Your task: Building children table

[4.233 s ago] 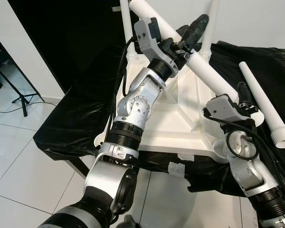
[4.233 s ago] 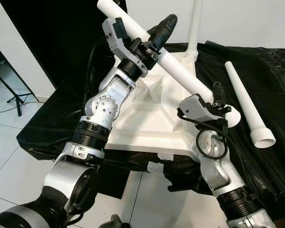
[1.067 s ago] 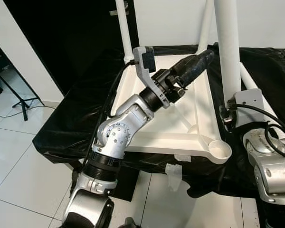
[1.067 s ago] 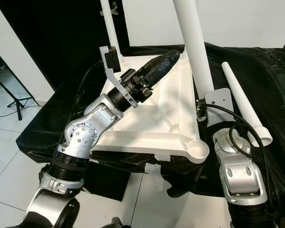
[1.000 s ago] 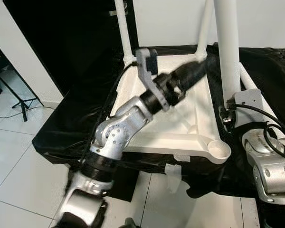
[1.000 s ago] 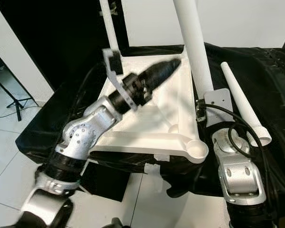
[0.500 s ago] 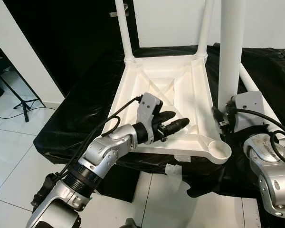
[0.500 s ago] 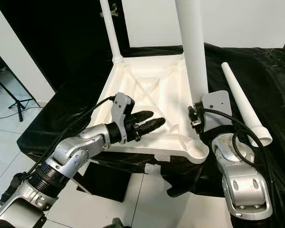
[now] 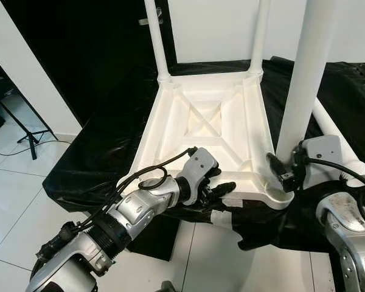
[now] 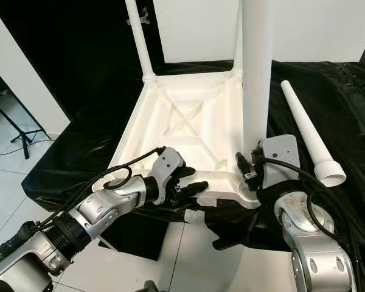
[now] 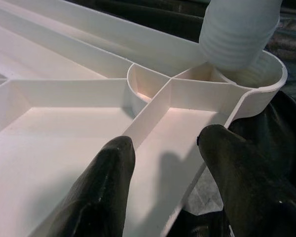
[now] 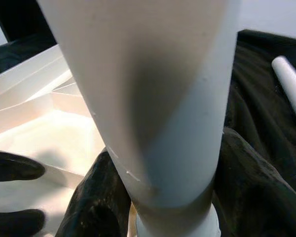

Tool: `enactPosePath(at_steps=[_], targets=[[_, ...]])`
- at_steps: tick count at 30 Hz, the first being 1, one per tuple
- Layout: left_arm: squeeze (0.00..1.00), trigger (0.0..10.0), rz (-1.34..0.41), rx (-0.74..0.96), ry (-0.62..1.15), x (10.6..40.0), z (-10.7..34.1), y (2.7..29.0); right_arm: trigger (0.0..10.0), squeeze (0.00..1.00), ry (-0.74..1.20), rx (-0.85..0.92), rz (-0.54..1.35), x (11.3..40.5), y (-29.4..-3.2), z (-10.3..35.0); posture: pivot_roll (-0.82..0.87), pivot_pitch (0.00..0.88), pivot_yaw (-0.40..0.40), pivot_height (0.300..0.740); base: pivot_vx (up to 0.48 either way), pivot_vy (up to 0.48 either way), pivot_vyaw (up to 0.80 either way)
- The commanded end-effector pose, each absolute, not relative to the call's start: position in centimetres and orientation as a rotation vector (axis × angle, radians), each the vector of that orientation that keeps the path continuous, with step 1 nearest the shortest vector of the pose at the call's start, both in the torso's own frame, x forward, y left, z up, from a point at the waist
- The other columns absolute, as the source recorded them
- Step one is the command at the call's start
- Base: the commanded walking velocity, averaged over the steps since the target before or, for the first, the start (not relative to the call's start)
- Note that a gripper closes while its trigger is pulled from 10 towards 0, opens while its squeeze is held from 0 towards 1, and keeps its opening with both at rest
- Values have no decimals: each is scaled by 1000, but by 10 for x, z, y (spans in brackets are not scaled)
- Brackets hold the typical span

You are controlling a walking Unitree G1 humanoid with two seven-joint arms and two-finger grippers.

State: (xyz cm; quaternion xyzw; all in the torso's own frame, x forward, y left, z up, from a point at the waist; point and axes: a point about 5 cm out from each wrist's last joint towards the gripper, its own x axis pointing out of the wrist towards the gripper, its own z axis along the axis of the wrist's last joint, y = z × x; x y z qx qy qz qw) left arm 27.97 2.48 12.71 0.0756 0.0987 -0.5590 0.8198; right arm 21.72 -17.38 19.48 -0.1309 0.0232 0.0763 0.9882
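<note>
The white tabletop [image 9: 151,131] lies upside down on a black-draped table. Two white legs [image 9: 155,36] [image 9: 260,33] stand in its far corners. My right gripper [image 12: 172,190] is shut on a third white leg [image 9: 301,79] and holds it upright, its threaded end [image 11: 237,34] at the near right corner socket [image 11: 266,79]. My left gripper [image 11: 167,138] is open at the tabletop's near rim, one finger over the inner ribs and the other just outside the rim. A fourth leg [image 10: 307,125] lies loose on the cloth to the right.
Black cloth [image 9: 91,158] covers the table and hangs over its front edge, with bits of tape [image 9: 222,216] on it. A tripod stand [image 9: 27,131] is on the white tiled floor to the left. A black backdrop stands behind.
My left gripper let go of the leg and came down from over the tabletop to its near rim. My right gripper swung the leg from tilted to upright at the near right corner.
</note>
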Motion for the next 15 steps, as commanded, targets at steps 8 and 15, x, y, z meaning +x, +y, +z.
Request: enactPosePath(at_steps=[8,15], targets=[[0,10000,-1850,181,288,250,116,19,10000,0,138,-102,265,217,-167,169,-7,0,95,740,0,0,0],[0,10000,-1822,211,273,253,113,16,10000,0,209,-98,273,203,-183,156,0,0,86,740,0,0,0]])
